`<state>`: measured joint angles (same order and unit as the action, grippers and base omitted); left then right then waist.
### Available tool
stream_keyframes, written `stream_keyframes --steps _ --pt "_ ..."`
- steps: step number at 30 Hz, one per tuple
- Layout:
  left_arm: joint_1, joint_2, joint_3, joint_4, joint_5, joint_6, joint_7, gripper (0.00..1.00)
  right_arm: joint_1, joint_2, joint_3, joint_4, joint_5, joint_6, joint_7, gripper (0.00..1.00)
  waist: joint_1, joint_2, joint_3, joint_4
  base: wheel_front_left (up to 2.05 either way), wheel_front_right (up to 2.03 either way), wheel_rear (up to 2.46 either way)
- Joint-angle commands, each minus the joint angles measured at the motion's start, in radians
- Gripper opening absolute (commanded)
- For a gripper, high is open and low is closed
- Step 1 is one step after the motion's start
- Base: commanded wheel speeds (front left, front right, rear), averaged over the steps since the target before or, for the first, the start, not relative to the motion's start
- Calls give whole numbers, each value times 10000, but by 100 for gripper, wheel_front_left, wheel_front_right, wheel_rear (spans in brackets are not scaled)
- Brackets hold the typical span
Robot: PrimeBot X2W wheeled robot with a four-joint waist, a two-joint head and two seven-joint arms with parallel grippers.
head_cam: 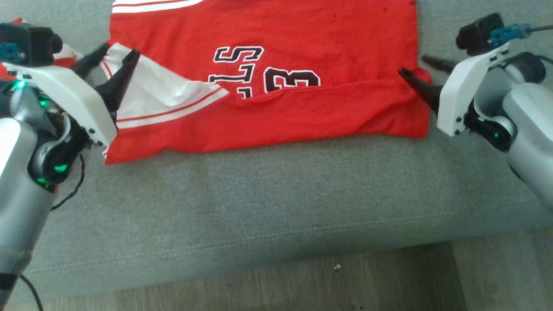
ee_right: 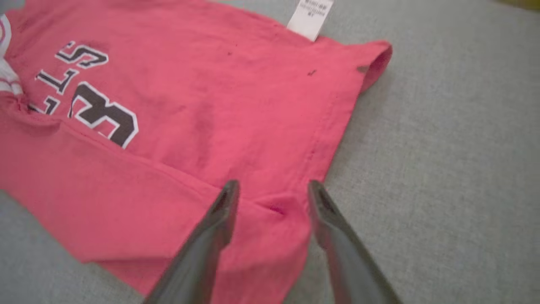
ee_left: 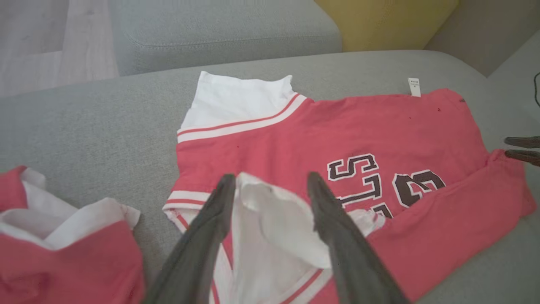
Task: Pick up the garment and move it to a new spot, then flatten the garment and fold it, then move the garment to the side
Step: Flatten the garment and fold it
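red jersey (head_cam: 324, 34) flat on grey sofa cushion (head_cam: 259, 194), lower part folded up | left gripper (head_cam: 119, 49) spread wide over white sleeve (head_cam: 164, 90) | right gripper (head_cam: 413, 64) spread wide at fold's end | neither grips cloth; fold seems laid

Both arms have smooth silver-grey forearms, the left forearm (head_cam: 17, 190) trailed by a thin black cable (head_cam: 79, 183). Each ends in an angular white wrist shell (head_cam: 462, 93) dotted with small dark screws. The left gripper (head_cam: 119, 49) and right gripper (head_cam: 413, 64) carry two long, black, tapering fingers apiece. A boxy black camera (head_cam: 477, 32) with a blue connector (head_cam: 507, 33) tops each wrist, and green lights (head_cam: 60, 167) glow in the dark joints.
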<state>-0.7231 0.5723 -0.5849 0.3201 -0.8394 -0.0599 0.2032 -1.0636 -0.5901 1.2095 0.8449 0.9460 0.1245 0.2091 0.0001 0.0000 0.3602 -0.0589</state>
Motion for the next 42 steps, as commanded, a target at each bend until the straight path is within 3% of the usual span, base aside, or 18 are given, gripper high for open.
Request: stream_keyframes --steps 1,12,17,21,26,33,37,42 --pt "-576 345 476 -173 137 108 -233 100 -183 -70 -144 15 -98 62 -350 100 -1 0 -27 5 0 0 0" --pt "599 -463 1433 -335 171 1188 -3228 100 117 687 -1452 1335 -254 62 -4069 100 -1 0 -845 98 0 0 0" --pt "1873 -732 1753 -1161 103 1592 -4217 100 546 1037 -2441 1297 -461 62 -4686 100 -1 0 -1398 184 0 0 0" --pt "3085 -1004 2185 -2083 131 2076 -4540 100 1132 1196 -4249 214 -1569 62 -4703 100 -1 0 -1717 77 0 0 0" --pt "4433 -1512 2661 -3081 771 2487 -4639 100 2999 1827 -6780 -1448 -3534 62 -4706 100 -1 0 -2075 33 0 0 0" --pt "5851 -2761 3420 -3460 2262 2321 -4646 100 5691 3213 -9002 -3407 -6475 62 -4707 100 -1 0 -2389 -70 0 0 0" --pt "6263 -3339 3790 -3069 2824 2097 -4647 100 6538 3846 -9746 -4058 -7384 62 -4669 100 -1 0 -2392 -194 0 0 0" --pt "6304 -3573 3906 -2402 3421 1867 -4648 100 6917 4280 -10108 -4646 -7879 62 -4431 100 -1 0 -2296 -351 0 0 0"
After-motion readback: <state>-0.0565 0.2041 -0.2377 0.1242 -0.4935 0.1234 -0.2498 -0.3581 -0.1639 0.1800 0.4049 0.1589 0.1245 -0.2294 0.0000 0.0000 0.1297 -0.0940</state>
